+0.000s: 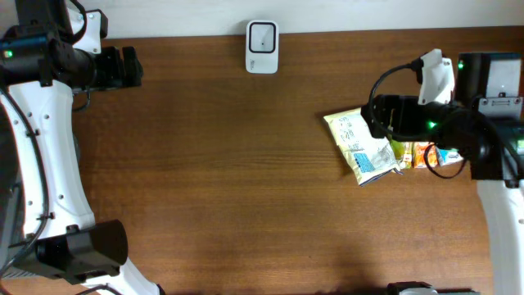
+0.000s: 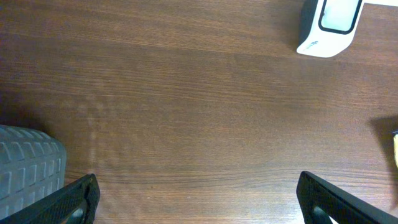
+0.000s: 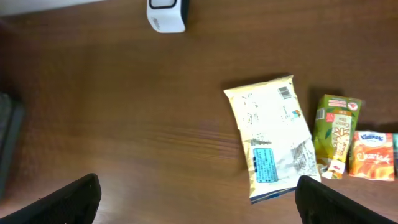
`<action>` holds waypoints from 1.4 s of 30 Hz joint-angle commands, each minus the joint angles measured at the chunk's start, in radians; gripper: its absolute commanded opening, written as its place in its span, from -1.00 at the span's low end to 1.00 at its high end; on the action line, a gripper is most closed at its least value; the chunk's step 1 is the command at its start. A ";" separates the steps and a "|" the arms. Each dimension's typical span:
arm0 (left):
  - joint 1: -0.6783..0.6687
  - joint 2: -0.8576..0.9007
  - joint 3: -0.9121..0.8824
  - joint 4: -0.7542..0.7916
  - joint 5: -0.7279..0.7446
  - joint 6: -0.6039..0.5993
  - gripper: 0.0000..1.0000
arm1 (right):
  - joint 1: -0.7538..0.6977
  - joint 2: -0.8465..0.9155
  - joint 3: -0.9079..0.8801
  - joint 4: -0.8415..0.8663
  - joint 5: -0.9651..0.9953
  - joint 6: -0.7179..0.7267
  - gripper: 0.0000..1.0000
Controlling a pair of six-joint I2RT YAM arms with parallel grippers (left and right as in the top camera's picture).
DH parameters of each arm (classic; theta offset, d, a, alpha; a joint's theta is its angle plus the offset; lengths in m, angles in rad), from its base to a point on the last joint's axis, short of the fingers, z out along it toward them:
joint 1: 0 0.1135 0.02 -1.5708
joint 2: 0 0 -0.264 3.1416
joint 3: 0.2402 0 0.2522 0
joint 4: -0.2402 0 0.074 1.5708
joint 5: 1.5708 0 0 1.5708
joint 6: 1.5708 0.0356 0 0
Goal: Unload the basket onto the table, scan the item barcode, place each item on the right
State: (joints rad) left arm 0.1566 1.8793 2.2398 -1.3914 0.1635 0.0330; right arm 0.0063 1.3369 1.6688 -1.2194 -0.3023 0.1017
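Pouch lies flat beneath the wide-open right gripper.

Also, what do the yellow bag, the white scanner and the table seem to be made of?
Yellow bag: thin plastic film, probably; slightly glossy, crinkled at its lower end.
White scanner: hard plastic, it seems; smooth shell with a dark-framed window on its face.
Table: wood or wood-look laminate, I cannot tell which; dark brown grain lines, low sheen.

Overhead looks straight down; both wrist cameras face the table.
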 commanded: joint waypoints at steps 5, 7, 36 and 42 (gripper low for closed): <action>0.003 0.003 -0.002 0.001 -0.003 0.005 0.98 | 0.040 -0.043 -0.043 0.047 0.028 -0.145 0.97; 0.003 0.003 -0.002 0.001 -0.004 0.005 0.98 | 0.077 -0.114 -0.156 0.206 0.075 -0.176 0.97; 0.004 0.003 -0.002 0.001 -0.004 0.005 0.98 | 0.084 -1.334 -1.663 1.146 0.232 -0.169 0.97; 0.003 0.003 -0.002 0.001 -0.004 0.005 0.98 | 0.084 -1.334 -1.663 1.147 0.232 -0.169 0.97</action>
State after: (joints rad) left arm 0.1566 1.8835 2.2395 -1.3914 0.1596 0.0330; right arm 0.0971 0.0139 0.0135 -0.0715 -0.0753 -0.0753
